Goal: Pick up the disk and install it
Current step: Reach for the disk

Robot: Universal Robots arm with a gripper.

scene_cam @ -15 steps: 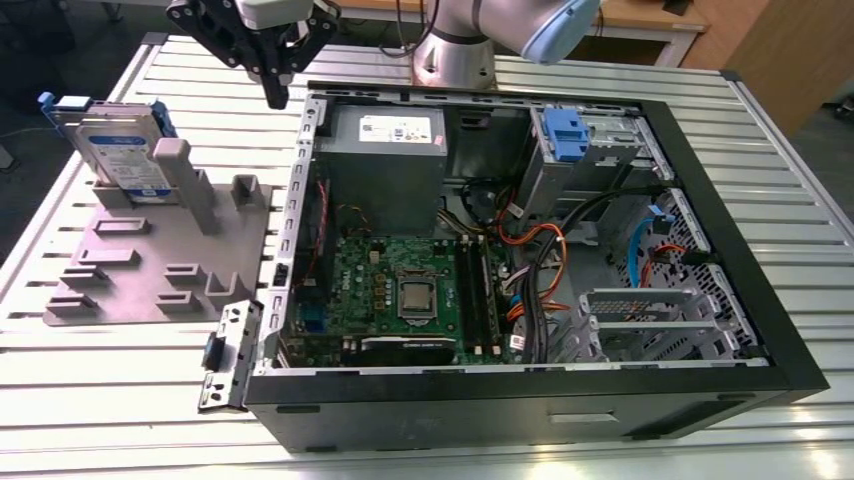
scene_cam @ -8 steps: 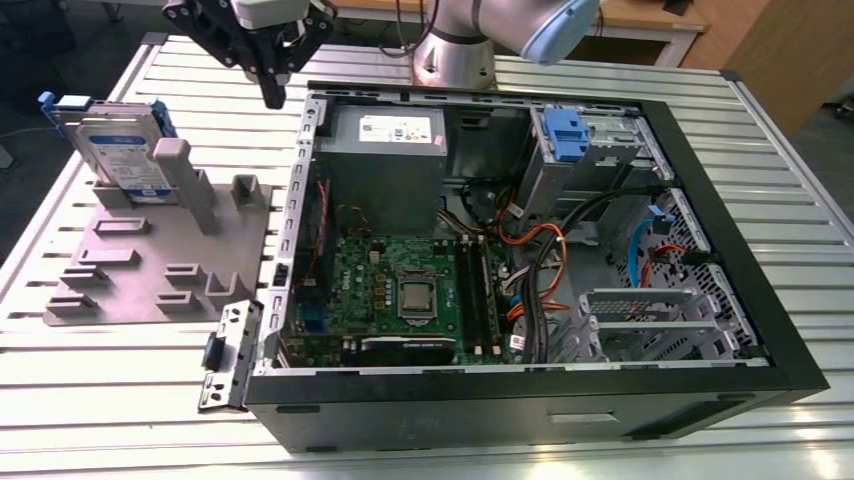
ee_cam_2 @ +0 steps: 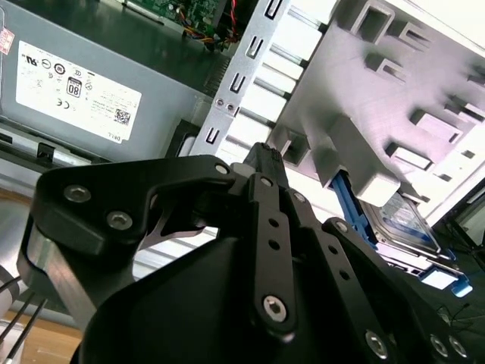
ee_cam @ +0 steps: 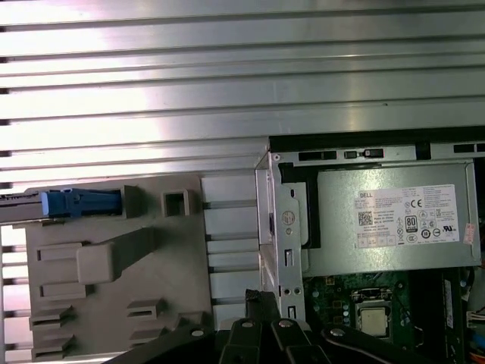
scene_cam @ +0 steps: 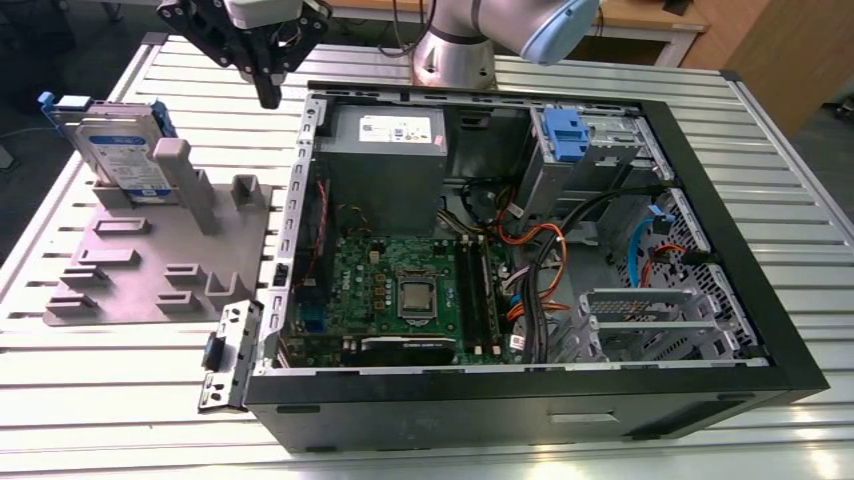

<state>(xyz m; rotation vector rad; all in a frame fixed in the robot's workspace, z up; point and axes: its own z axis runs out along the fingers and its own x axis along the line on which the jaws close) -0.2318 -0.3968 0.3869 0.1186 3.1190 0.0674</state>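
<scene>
a: since the arm's links crowd the second wrist view, where's the disk (scene_cam: pixel 118 152)?
b: upright in the grey plate (scene_cam: pixel 134 280), table's (scene_cam: pixel 134 400) far corner, exterior view's left. a peg (scene_cam: pixel 174 160) covers part of its label.
a: gripper (scene_cam: pixel 271 98)?
b: fingers closed on nothing, hanging btw plate & pc case (scene_cam: pixel 534 250), near the far edge. slatted metal table, wood furniture (scene_cam: pixel 774 50) behind.

The case (scene_cam: pixel 534 390) lies open on the surface (scene_cam: pixel 107 400), on the exterior view's right. The plate (scene_cam: pixel 147 270) lies just beside it, on the exterior view's left. The disk (scene_cam: pixel 118 150) stands on edge at the plate's far end, beside a peg (scene_cam: pixel 174 165). Inside the case, the power supply (scene_cam: pixel 384 150) sits in the far left corner, the board (scene_cam: pixel 400 290) lies nearer than it, and the drive cage (scene_cam: pixel 594 140) is far right. The end effector (scene_cam: pixel 271 95) hangs above the far end of the gap between plate and case.
</scene>
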